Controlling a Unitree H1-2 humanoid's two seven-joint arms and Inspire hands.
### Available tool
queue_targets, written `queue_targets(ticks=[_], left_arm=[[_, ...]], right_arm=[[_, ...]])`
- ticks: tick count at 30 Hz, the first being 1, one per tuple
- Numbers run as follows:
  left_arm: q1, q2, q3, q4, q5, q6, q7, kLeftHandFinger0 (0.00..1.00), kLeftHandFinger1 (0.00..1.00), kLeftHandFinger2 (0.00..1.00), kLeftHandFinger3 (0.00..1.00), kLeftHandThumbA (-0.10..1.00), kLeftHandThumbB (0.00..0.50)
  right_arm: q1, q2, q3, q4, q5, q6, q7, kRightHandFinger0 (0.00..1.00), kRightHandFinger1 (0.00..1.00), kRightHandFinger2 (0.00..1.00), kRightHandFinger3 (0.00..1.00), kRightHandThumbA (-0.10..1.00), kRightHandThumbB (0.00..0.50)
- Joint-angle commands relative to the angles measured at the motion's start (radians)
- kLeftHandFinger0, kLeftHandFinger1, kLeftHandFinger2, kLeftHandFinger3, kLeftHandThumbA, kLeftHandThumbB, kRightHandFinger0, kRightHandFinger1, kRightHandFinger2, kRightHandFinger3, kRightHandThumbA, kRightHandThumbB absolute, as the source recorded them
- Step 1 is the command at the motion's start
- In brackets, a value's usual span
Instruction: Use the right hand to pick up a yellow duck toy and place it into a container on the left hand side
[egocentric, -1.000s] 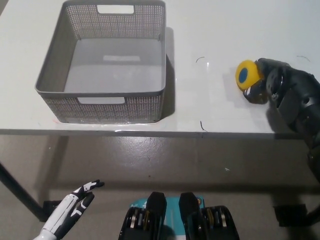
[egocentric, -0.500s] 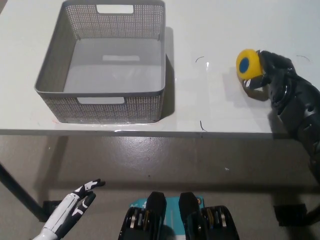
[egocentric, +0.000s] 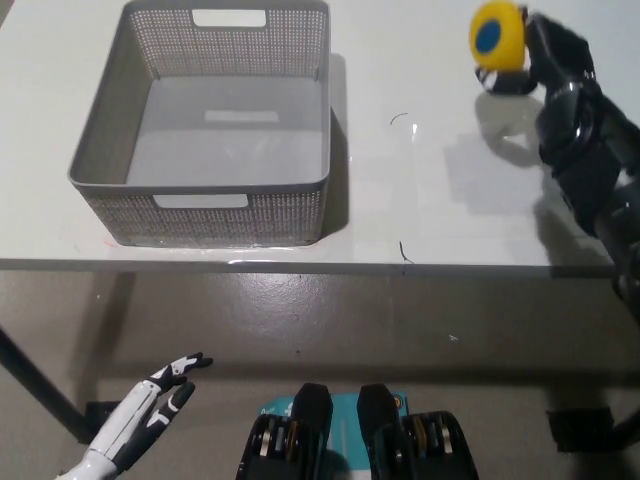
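Right of the basket (egocentric: 215, 190), above the bench (egocentric: 420, 200), the right robot hand (egocentric: 535, 60) grips the duck (egocentric: 497, 37).

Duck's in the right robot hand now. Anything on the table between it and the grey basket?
Nothing visible. The round yellow duck toy is held by the black right robot hand, and only bare white table lies between it and the grey mesh plastic basket, which looks empty.

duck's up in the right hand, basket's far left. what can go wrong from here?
1. The duck sticks out past the right robot hand, so the hold looks shallow; it may slip during the carry.
2. The basket has tall walls; a low sweep could clip the near-side rim and knock the duck loose.
3. Releasing short drops it on the table.
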Motion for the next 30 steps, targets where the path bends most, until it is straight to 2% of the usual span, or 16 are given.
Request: queue_targets(ticks=[1, 3, 4, 6, 8, 11, 14, 15, 18, 22, 26, 29, 30], left_arm=[[-0.002, 0.010, 0.001, -0.031, 0.011, 0.001, 0.005, 1.00, 1.00, 1.00, 1.00, 1.00, 0.472], [-0.003, 0.010, 0.000, -0.031, 0.011, 0.003, 0.003, 1.00, 1.00, 1.00, 1.00, 1.00, 0.474], [0.000, 0.012, -0.001, -0.034, 0.011, 0.007, 0.000, 1.00, 1.00, 1.00, 1.00, 1.00, 0.473], [0.001, 0.013, -0.002, -0.032, 0.012, 0.007, 0.000, 1.00, 1.00, 1.00, 1.00, 1.00, 0.475], [0.003, 0.014, -0.002, -0.031, 0.013, 0.002, 0.001, 1.00, 1.00, 1.00, 1.00, 1.00, 0.472], [0.007, 0.013, -0.007, -0.036, 0.015, 0.001, -0.002, 1.00, 1.00, 1.00, 1.00, 1.00, 0.458], [0.007, 0.015, -0.010, -0.035, 0.010, 0.004, -0.008, 1.00, 1.00, 1.00, 1.00, 1.00, 0.463], [0.007, 0.016, -0.012, -0.034, 0.010, 0.003, -0.009, 1.00, 1.00, 1.00, 1.00, 1.00, 0.463], [0.006, 0.016, -0.017, -0.033, 0.011, 0.004, -0.011, 1.00, 1.00, 1.00, 1.00, 1.00, 0.464], [-0.001, 0.019, -0.027, -0.036, 0.017, 0.015, -0.016, 1.00, 1.00, 1.00, 1.00, 1.00, 0.473], [-0.010, 0.018, -0.035, -0.025, 0.010, 0.008, -0.020, 1.00, 1.00, 1.00, 1.00, 1.00, 0.464], [-0.016, 0.019, -0.039, -0.026, 0.013, 0.019, -0.025, 1.00, 1.00, 1.00, 1.00, 1.00, 0.469], [-0.017, 0.020, -0.040, -0.031, 0.008, 0.029, -0.032, 1.00, 1.00, 1.00, 1.00, 1.00, 0.470]], right_arm=[[-0.122, 0.011, -0.020, -0.046, 0.033, -0.081, -0.071, 0.00, 0.16, 0.51, 0.47, -0.10, 0.093], [-0.132, 0.019, -0.020, -0.050, 0.033, -0.082, -0.068, 0.00, 0.22, 0.59, 0.60, -0.10, 0.082], [-0.144, 0.033, -0.014, -0.056, 0.030, -0.090, -0.069, 0.00, 0.28, 0.65, 0.72, -0.10, 0.094], [-0.152, 0.045, -0.010, -0.063, 0.029, -0.116, -0.070, 0.00, 0.29, 0.65, 0.77, -0.10, 0.105], [-0.160, 0.061, -0.005, -0.066, 0.024, -0.124, -0.075, 0.00, 0.26, 0.59, 0.72, -0.10, 0.106], [-0.178, 0.102, -0.004, -0.074, 0.026, -0.120, -0.061, 0.00, 0.25, 0.59, 0.70, -0.07, 0.113], [-0.189, 0.138, 0.007, -0.077, 0.013, -0.124, -0.072, 0.00, 0.18, 0.50, 0.61, -0.08, 0.148], [-0.192, 0.149, 0.008, -0.076, 0.013, -0.121, -0.070, 0.00, 0.18, 0.50, 0.60, -0.09, 0.164], [-0.200, 0.185, 0.004, -0.073, 0.020, -0.113, -0.063, 0.00, 0.21, 0.53, 0.61, -0.10, 0.172], [-0.211, 0.232, 0.008, -0.069, 0.017, -0.099, -0.063, 0.00, 0.23, 0.56, 0.63, -0.10, 0.153], [-0.217, 0.275, 0.004, -0.063, 0.022, -0.099, -0.068, 0.00, 0.22, 0.54, 0.64, -0.10, 0.148], [-0.222, 0.303, 0.000, -0.060, 0.027, -0.097, -0.065, 0.00, 0.18, 0.52, 0.49, -0.10, 0.158], [-0.223, 0.316, 0.005, -0.059, 0.022, -0.098, -0.073, 0.00, 0.14, 0.47, 0.36, -0.10, 0.168]])
